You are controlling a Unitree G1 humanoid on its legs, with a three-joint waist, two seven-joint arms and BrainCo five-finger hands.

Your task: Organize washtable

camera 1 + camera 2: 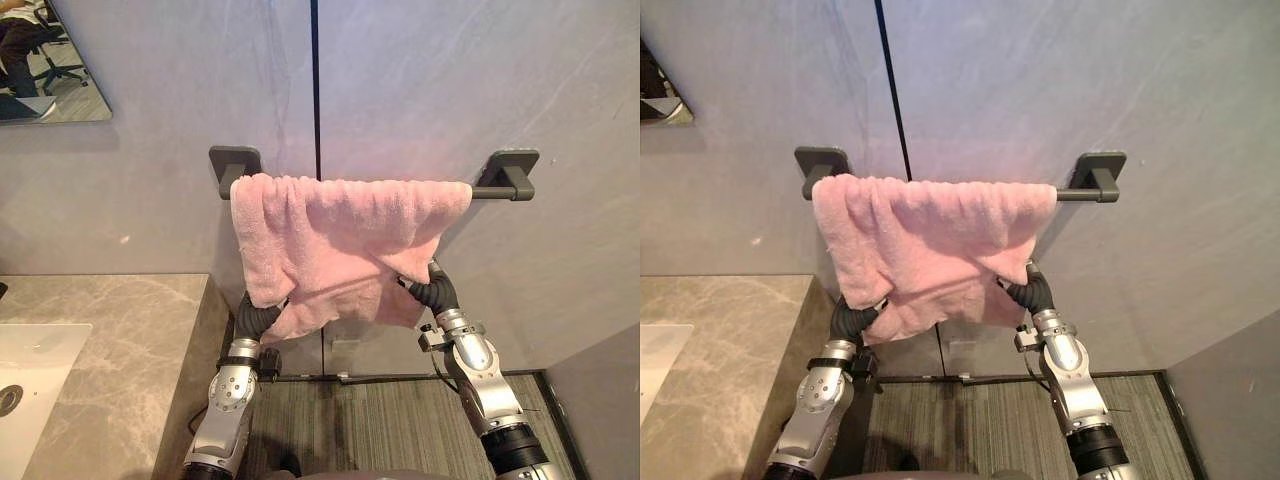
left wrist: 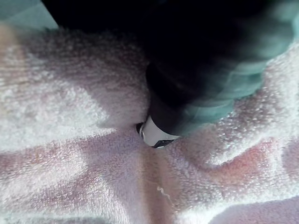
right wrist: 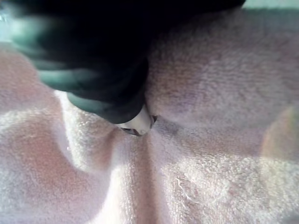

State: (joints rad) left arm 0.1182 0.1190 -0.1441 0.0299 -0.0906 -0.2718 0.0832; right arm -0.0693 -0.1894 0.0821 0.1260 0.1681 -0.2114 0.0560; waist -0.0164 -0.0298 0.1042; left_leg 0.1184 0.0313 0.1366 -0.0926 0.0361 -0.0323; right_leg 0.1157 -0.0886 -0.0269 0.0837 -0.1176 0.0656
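- Nearest in, around 8 o'clock in the head views, there's the marble counter with the white sink set into it. Nothing's going on over there.
- The left hand comes up from about 7 o'clock. The wrist is cocked so its dark cover tucks in under the towel's lower left corner. The working end is buried in cloth, and the wrist view is just fluffy pink pressed against the cover. So honestly can't tell how open it is or whether it has a grip.
- The right hand does the same thing from 5 o'clock and sits a touch higher, under the lower right edge. Same deal here: it's swallowed by the fabric, so its state is anyone's guess.
- The pink towel is dead centre, draped over the rail. It's shoved toward the left end, with a saggy, uneven bottom hem.
- My read is that there's a hand at each lower corner to spread or level it out so it hangs tidy.
- The towel bar runs roughly 10 to 2 o'clock on the grey wall. Its right end is bare.
- A mirror peeks in at 10 o'clock.
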